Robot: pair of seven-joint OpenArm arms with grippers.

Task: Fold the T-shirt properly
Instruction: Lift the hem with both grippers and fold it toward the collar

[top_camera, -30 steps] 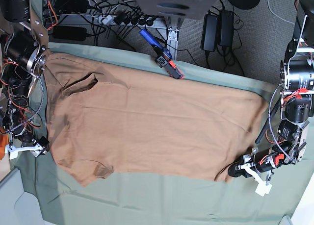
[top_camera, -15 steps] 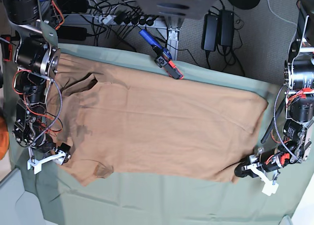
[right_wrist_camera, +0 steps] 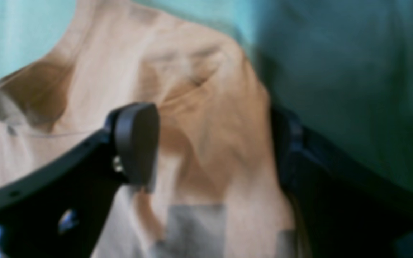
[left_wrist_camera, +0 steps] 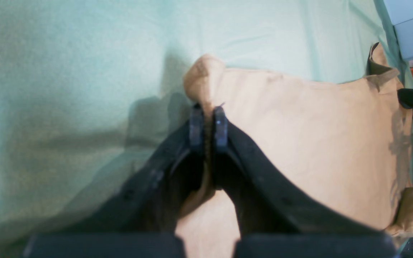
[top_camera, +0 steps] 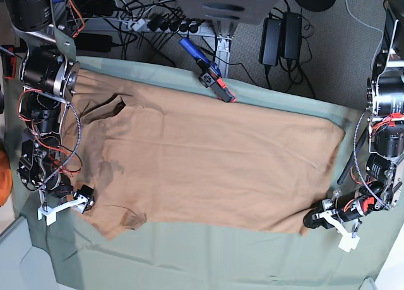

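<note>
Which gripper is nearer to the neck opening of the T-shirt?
Right. The right gripper stands open at the shoulder corner, beside the neck opening. The left gripper pinches the T-shirt's hem corner, opposite end.

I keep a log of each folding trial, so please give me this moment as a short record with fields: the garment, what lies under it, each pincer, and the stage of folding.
garment: plain tan short-sleeved cotton T-shirt, spread flat, no fold made yet
surface: large sage-green cloth sheet under the shirt
left pincer: shut on a corner of the T-shirt's hem
right pincer: open, its fingers on either side of bunched shirt cloth at the sleeve end, not closed on it
stage: corners being taken before the first fold
</note>
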